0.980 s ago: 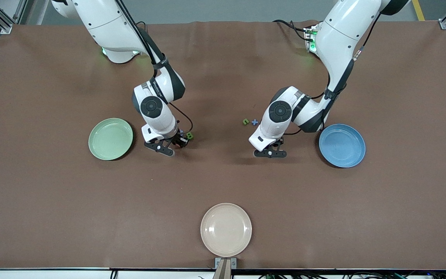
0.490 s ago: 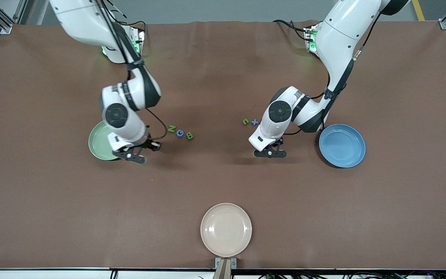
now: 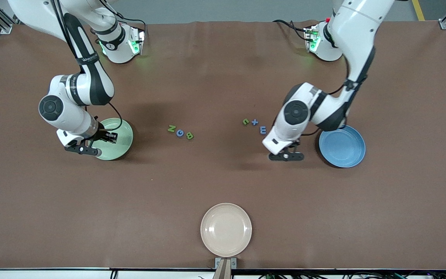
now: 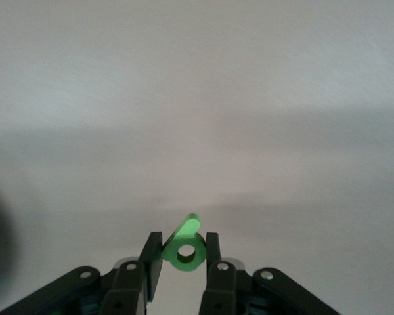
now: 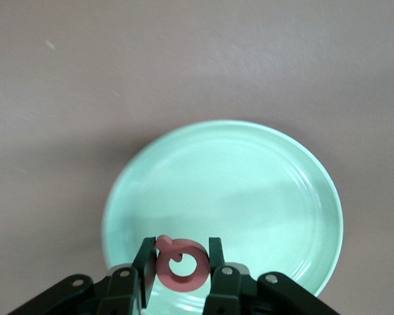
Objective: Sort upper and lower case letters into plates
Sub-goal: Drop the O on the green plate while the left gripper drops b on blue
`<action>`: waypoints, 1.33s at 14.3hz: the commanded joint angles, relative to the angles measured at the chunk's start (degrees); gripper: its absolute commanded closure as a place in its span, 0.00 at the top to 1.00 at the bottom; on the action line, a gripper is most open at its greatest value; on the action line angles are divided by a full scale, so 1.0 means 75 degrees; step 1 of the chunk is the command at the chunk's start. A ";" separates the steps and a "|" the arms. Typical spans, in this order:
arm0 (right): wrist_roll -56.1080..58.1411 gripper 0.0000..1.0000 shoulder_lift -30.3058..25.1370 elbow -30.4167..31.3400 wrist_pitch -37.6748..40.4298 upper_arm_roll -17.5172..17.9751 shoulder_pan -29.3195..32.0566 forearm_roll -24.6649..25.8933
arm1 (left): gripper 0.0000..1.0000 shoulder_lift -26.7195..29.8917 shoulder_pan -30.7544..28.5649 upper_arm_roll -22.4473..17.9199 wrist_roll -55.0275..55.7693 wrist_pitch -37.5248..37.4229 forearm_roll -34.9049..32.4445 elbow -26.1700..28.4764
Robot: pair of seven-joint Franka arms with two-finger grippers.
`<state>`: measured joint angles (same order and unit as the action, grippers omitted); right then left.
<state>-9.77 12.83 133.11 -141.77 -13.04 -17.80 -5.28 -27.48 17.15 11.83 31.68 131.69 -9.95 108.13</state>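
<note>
Right hand point(image 5: 178, 262) pinches a pink-red letter point(image 5: 180, 264) over the pale green plate point(image 5: 262, 190)'s rim; it should centre, lower, then release. Left hand point(image 4: 182, 252) grips a green letter point(image 4: 183, 248) above bare desk point(image 3: 223, 182), blue plate point(image 3: 343, 147) just beside.

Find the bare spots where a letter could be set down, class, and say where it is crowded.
Bare: inside the green plate, blue plate and beige plate, and the table between them. Crowded: the green N cluster and blue E cluster.
</note>
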 commanded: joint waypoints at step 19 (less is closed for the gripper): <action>-0.2022 1.00 0.0094 0.0052 -0.0489 0.0297 -0.1211 -0.0070 | 0.17 0.0875 -0.3423 0.0064 -0.3579 0.1671 -0.1509 0.2832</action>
<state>-19.53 13.83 132.90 -143.83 -10.67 -23.13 -5.48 -20.58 -7.10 11.78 5.64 142.47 -20.10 128.38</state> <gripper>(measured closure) 0.000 0.692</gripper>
